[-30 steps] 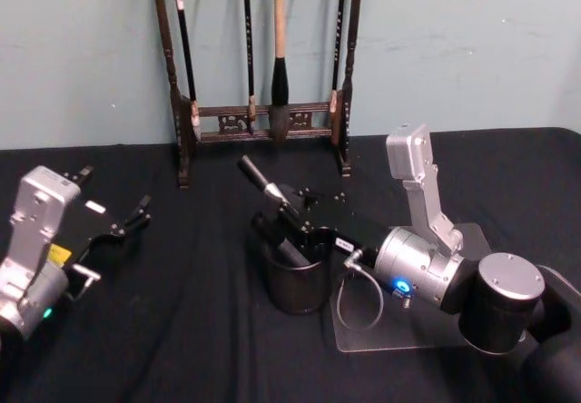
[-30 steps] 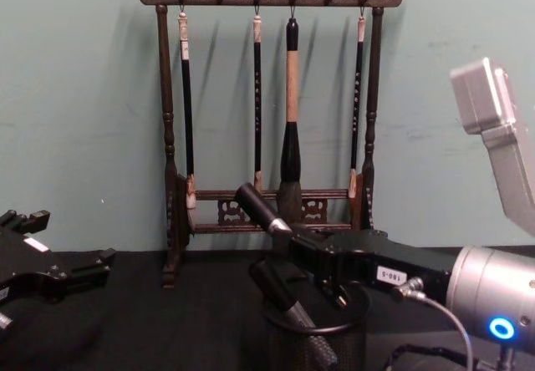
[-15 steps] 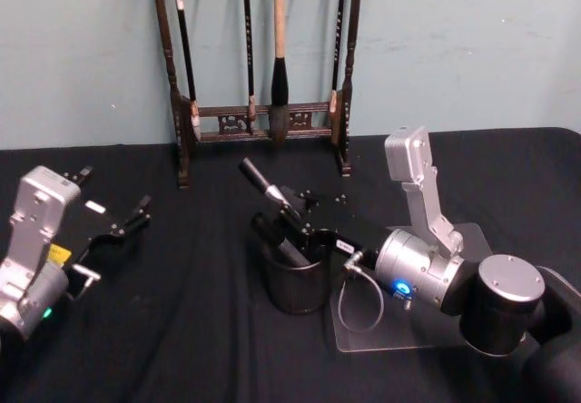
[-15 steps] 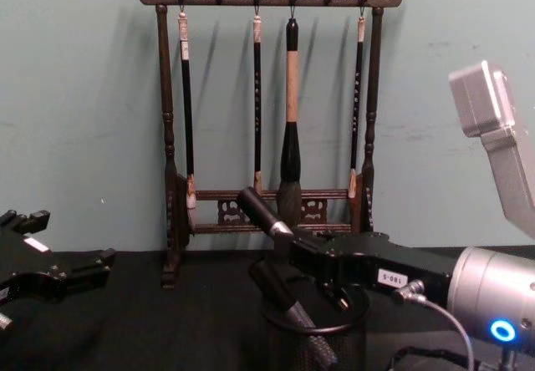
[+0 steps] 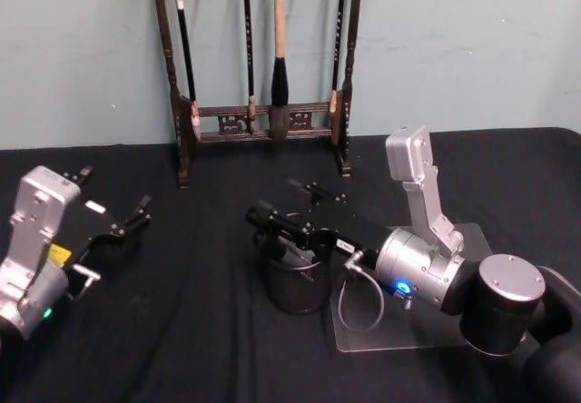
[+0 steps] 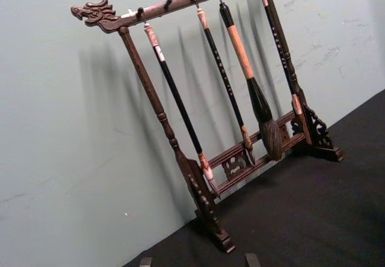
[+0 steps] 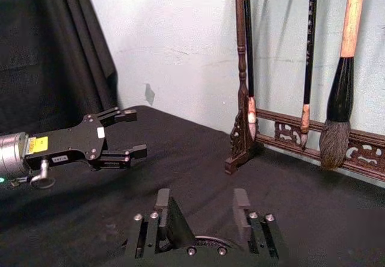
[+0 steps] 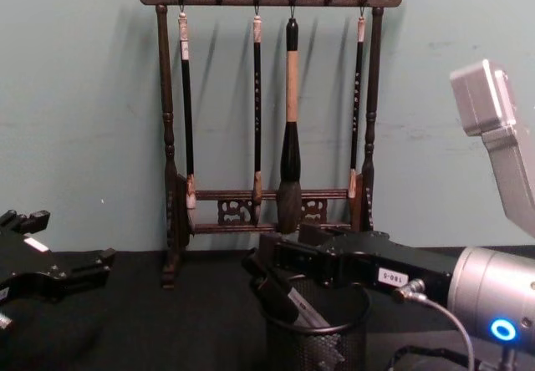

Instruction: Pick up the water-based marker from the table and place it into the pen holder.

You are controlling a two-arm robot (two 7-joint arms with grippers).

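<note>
The black wire-mesh pen holder [image 5: 295, 287] [image 8: 319, 351] stands mid-table on the black cloth table [image 5: 182, 330]. The water-based marker [image 8: 292, 302] [image 5: 292, 250] leans inside it, free of any grip. Just over the holder's rim [image 7: 207, 240] my right gripper [image 5: 272, 198] [image 8: 280, 250] [image 7: 204, 210] hovers open, nothing between its fingers. At the table's left, apart from the holder, my left gripper [image 5: 136, 214] [image 8: 71, 246] [image 7: 129, 136] rests open and empty.
A tall dark wooden rack [image 5: 263, 76] [image 8: 267, 120] [image 6: 216, 110] hung with several calligraphy brushes stands at the back against the green wall. A clear plastic plate [image 5: 408, 330] lies under my right arm.
My right gripper held the marker tilted above the holder; its fingers have opened and the marker has dropped into the holder. The left arm has not moved.
</note>
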